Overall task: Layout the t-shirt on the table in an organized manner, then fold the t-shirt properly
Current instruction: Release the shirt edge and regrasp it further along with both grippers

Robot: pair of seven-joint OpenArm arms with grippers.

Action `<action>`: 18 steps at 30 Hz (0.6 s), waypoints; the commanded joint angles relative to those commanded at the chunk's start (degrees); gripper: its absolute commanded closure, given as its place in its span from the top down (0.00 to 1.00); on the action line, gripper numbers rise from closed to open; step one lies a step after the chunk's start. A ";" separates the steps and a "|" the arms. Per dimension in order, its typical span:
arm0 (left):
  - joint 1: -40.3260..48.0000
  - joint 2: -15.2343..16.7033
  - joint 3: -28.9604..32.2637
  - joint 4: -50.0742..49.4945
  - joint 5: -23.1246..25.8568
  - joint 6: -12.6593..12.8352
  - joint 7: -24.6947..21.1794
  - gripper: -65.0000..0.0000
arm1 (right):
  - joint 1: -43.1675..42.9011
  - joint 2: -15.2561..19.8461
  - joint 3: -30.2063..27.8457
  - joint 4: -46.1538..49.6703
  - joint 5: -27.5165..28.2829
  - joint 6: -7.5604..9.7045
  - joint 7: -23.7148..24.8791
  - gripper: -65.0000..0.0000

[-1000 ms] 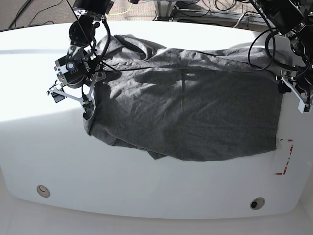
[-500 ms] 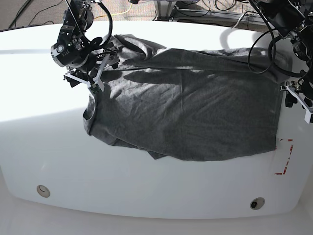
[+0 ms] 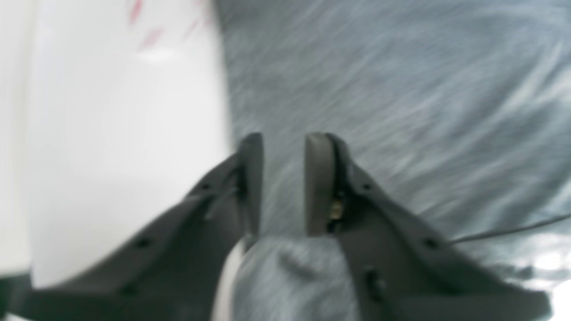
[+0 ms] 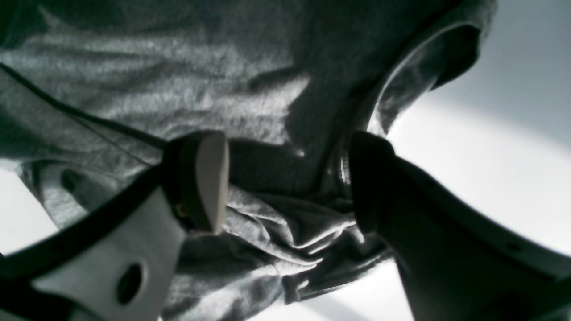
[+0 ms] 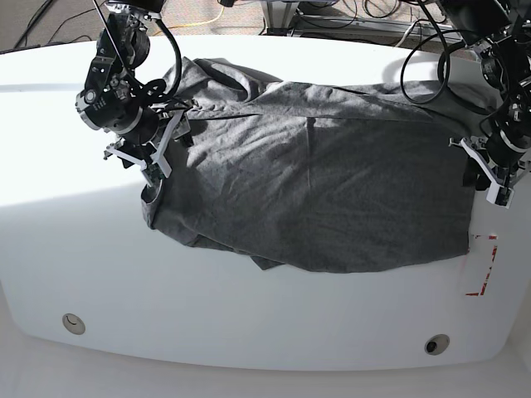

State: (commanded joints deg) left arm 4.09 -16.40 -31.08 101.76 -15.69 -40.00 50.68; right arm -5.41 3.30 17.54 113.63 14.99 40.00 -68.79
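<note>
The t-shirt (image 5: 315, 191) lies rumpled across the table (image 5: 249, 323); both grippers, left (image 5: 484, 170) and right (image 5: 149, 162), hang open at opposite edges, so each should pinch one layer and pull outward evenly

T-shirt (image 5: 332, 199): soft wrinkled heather knit cloth (matt). Table (image 5: 249, 323): smooth glossy white.

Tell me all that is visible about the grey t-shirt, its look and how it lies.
The t-shirt is plain dark heather-grey knit cloth, wrinkled, with no print. It lies spread across the white table, still uneven: its near edge is bunched and folded under. The right gripper, jaws apart, is at its sleeve end; the left gripper, jaws slightly apart, is at the opposite edge.
</note>
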 joint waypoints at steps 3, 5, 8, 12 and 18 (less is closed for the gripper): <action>0.35 1.05 2.90 -0.09 5.63 0.00 -3.60 0.12 | 2.64 0.00 0.00 -3.34 -0.35 0.00 0.00 0.01; 0.35 2.11 4.22 -1.23 9.14 0.00 -5.63 0.12 | 4.66 0.00 0.00 -6.68 -0.44 0.00 0.35 0.01; -0.09 3.78 4.92 -3.87 12.84 0.00 -7.12 0.12 | 6.51 0.35 0.00 -11.43 -0.44 0.00 2.81 0.04; -1.76 5.10 5.10 -6.68 14.95 0.00 -7.21 0.12 | 7.91 0.97 0.00 -16.18 -0.53 0.00 5.63 0.04; -1.67 5.45 5.19 -7.38 15.12 0.00 -7.21 0.12 | 9.32 2.11 0.00 -20.48 -0.53 0.00 6.77 0.04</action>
State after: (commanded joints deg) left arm 2.42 -10.95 -25.89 94.37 -0.57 -40.00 43.47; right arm 3.91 5.41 17.54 93.14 14.46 40.00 -62.02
